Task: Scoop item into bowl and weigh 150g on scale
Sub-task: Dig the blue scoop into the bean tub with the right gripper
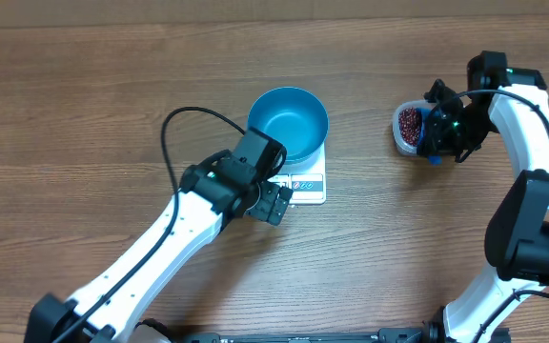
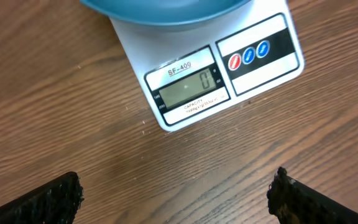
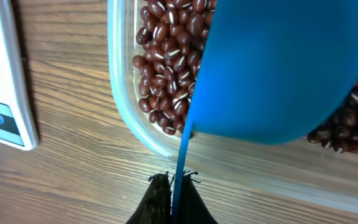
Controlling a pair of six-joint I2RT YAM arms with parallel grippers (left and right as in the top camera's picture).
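Right gripper clamps blue scoop over beans (in tub); left gripper apart beside scale carrying bowl.

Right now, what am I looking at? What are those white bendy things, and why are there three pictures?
Those white things are two robot arms at a wooden table. One picture looks down from above; the other two come from a small camera on each wrist. On the table sits a white scale with an empty blue bowl on it; its screen shows zero. Off to the side is a clear tub of red-brown beans. The left gripper, that arm's two-finger hand, is wide open, holds nothing and hovers near the scale. The right gripper is shut on the thin handle of a blue scoop held over the beans.
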